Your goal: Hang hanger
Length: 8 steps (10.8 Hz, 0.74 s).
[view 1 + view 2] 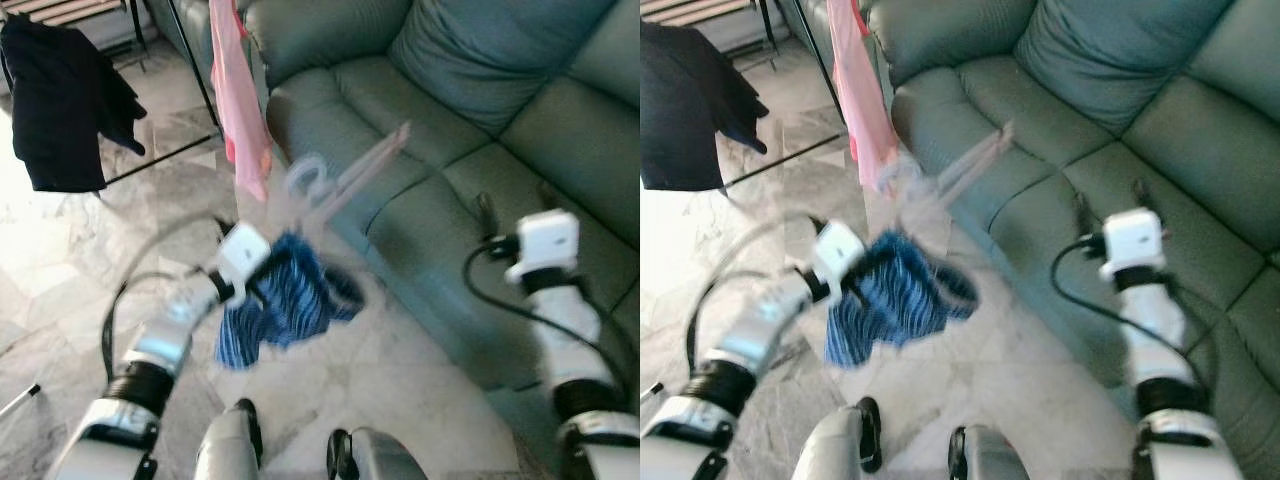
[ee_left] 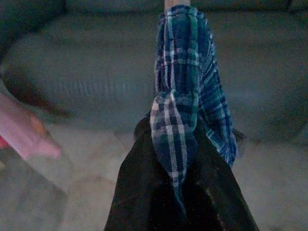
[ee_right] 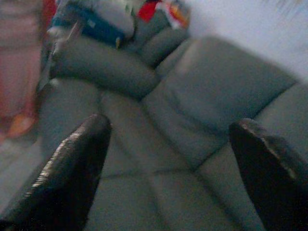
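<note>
Two grippers in view. Left gripper (image 2: 180,192): fingers clamped together on blue plaid cloth (image 1: 285,300) draped over a pink hanger (image 1: 345,178), held blurred above the marble floor (image 1: 400,370). Right gripper (image 3: 168,168): fingers wide apart, holding nothing, over the green sofa (image 1: 470,130). Beyond, a pink garment (image 1: 238,100) hangs from a rack (image 1: 190,60).

My black fingers (image 2: 139,192) pinch a blue, green and white plaid cloth (image 1: 285,300) on a pale pink hanger (image 1: 345,180). At eleven o'clock a pink garment (image 1: 240,100) dangles; at ten o'clock a black one (image 1: 65,100). From twelve to three o'clock runs the grey-green sofa (image 1: 480,100). The floor (image 1: 60,260) is grey-veined white marble. My arms are silver with white wrists.
</note>
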Tool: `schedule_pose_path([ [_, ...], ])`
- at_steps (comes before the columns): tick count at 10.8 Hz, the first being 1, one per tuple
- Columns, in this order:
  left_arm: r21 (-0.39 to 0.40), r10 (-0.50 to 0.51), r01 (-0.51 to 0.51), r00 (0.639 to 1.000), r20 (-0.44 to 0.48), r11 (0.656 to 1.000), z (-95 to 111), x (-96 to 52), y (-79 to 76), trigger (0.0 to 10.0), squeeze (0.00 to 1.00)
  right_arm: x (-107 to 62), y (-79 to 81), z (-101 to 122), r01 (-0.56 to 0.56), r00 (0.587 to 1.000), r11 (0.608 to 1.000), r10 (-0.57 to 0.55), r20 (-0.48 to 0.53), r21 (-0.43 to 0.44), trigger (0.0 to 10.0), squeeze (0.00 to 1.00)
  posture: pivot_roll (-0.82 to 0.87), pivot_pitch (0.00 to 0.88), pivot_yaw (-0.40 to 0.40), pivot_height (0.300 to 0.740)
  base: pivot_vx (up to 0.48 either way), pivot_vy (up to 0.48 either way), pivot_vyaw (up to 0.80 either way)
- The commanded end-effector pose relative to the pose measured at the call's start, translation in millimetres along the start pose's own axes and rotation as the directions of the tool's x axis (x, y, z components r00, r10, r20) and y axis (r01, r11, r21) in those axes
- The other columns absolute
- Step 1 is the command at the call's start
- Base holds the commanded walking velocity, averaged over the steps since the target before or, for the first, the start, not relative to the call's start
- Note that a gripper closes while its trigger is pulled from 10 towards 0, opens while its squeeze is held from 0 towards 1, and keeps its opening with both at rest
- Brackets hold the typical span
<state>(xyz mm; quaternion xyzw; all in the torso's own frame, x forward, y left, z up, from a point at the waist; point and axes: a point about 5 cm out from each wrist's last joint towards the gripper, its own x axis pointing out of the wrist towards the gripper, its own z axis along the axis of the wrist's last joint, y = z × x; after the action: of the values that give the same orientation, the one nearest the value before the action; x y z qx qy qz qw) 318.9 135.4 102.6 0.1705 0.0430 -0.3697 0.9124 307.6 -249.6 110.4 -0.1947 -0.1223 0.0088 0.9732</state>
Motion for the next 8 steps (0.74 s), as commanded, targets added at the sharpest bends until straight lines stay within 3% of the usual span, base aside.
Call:
schedule_pose_path([
  [1, 0.029, -0.026, 0.024, 0.998, 0.058, 0.999, 17.1, -0.1, 0.9, 0.0, 0.00, -4.7, 5.6, -8.8, -0.017, 0.998, 1.000, 0.018, -0.061, 0.015, 10.0, 1.00, -0.02, 0.171, -0.039, 0.740, 0.000, 0.000, 0.00],
  [2, 0.099, -0.089, 0.077, 0.989, 0.120, 0.992, 44.0, 2.7, -4.8, 0.0, 0.00, -9.0, 24.0, -25.4, -0.079, 0.977, 0.992, 0.097, -0.189, 0.098, 10.0, 0.64, -0.02, 0.170, -0.038, 0.740, 0.000, 0.000, 0.00],
  [3, 0.163, -0.168, 0.139, 0.969, 0.181, 0.977, 62.3, 5.2, -13.8, 0.0, 0.00, -11.9, 40.4, -32.4, -0.168, 0.951, 0.979, 0.192, -0.242, 0.119, 10.0, 0.00, -0.01, 0.168, -0.037, 0.740, 0.000, 0.000, 0.00],
  [5, 0.217, -0.248, 0.197, 0.939, 0.237, 0.956, 86.7, 6.8, -27.7, 0.0, 0.00, -12.2, 54.0, -33.0, -0.252, 0.924, 0.954, 0.288, -0.254, 0.163, 10.0, 0.00, -0.01, 0.165, -0.035, 0.740, 0.000, 0.000, 0.00],
  [6, 0.226, -0.271, 0.213, 0.924, 0.269, 0.951, 99.1, 8.1, -34.3, 0.0, 0.00, -12.1, 65.0, -33.1, -0.322, 0.890, 0.916, 0.380, -0.254, 0.241, 10.0, 0.00, -0.01, 0.163, -0.035, 0.740, 0.000, 0.000, 0.00],
  [7, 0.231, -0.277, 0.216, 0.922, 0.272, 0.948, 102.5, 10.1, -36.9, 0.0, 0.00, -15.1, 77.2, -32.3, -0.422, 0.839, 0.861, 0.490, -0.238, 0.285, 10.0, 0.00, -0.01, 0.164, -0.035, 0.740, 0.000, 0.000, 0.00],
  [8, 0.238, -0.290, 0.227, 0.915, 0.280, 0.944, 105.7, 10.2, -41.1, 0.0, 0.00, -14.3, 83.9, -30.9, -0.462, 0.813, 0.835, 0.534, -0.232, 0.300, 10.0, 0.00, -0.01, 0.164, -0.036, 0.740, 0.000, 0.000, 0.00],
])
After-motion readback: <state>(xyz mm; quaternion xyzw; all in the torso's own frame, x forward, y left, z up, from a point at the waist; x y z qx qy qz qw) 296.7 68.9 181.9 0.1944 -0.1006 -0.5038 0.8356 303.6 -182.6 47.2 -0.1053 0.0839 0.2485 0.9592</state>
